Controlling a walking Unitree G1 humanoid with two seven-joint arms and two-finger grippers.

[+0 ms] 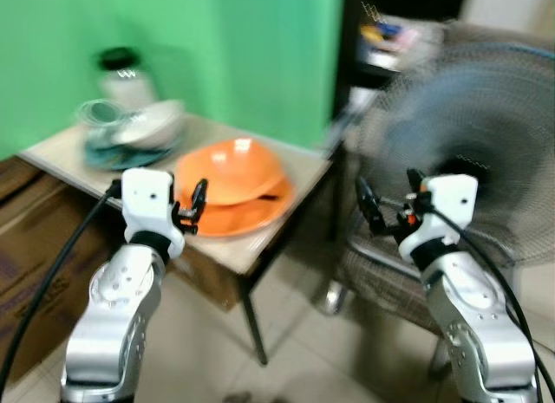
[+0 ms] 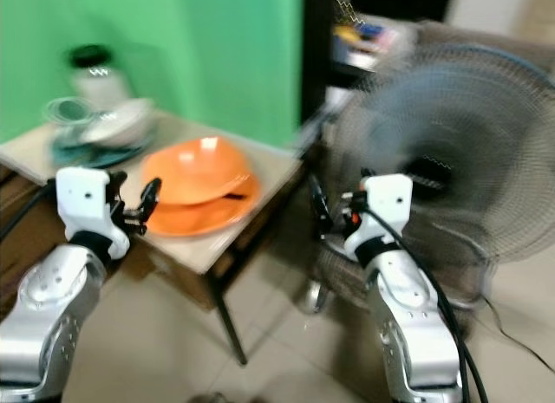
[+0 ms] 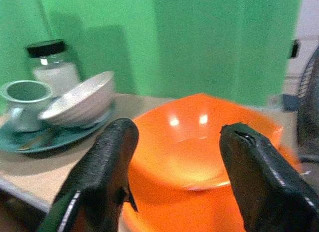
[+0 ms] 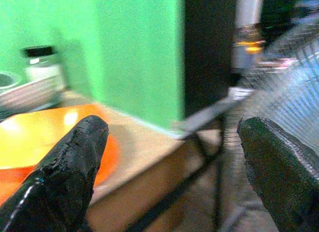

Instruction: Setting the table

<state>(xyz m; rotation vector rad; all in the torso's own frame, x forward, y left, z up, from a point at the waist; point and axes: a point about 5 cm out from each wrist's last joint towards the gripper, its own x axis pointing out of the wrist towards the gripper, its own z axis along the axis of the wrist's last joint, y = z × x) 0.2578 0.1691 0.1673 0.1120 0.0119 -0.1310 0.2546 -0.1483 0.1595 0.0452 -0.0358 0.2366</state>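
left wrist view: orange bowl (image 3: 199,142) sits dead centre between the left gripper (image 3: 177,179)'s wide-spread fingers, untouched, near the table (image 1: 286,225) edge — right gripper (image 1: 388,205) also spread, off beside a fan (image 1: 486,152).

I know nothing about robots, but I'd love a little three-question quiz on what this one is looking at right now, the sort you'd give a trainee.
1. True or false: the orange bowl sits on an orange plate.
2. Which stands closest to the green wall? A) the jar with the black lid B) the orange bowl C) the white bowl
3. Fill in: the fingers of the left gripper are ____, with the orange bowl ahead of them.

Key:
1. True.
2. A.
3. Open. The right gripper is open too, off the table's end, near the fan.
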